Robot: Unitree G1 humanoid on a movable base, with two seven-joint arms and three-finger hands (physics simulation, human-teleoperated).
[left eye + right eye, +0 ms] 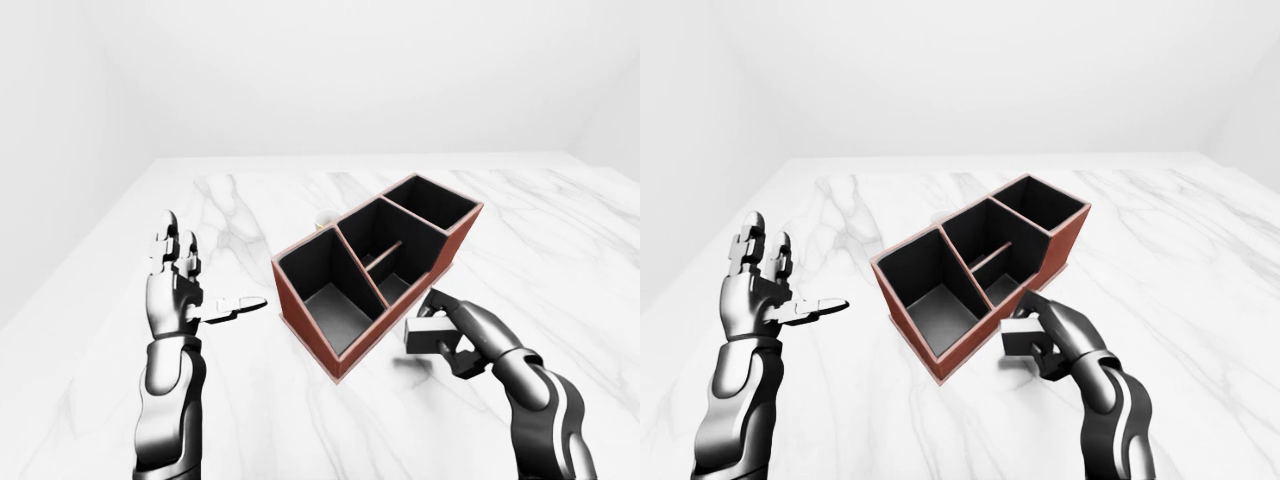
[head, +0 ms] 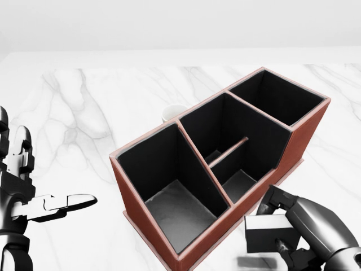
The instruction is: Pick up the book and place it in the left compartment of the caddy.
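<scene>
One white cup point(image 2: 172, 112) just behind caddy point(image 2: 225, 169), book point(image 2: 269, 232) in right hand point(image 2: 299, 228).

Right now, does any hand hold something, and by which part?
The right hand holds the book, fingers closed round its right end. The left hand is open, holding nothing.

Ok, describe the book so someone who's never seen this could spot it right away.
Start at the long reddish-brown caddy on the white marble table. Just past its lower right side in the head view, the right robot hand grips the book, a small dark block with a pale edge, the only loose item held.
</scene>
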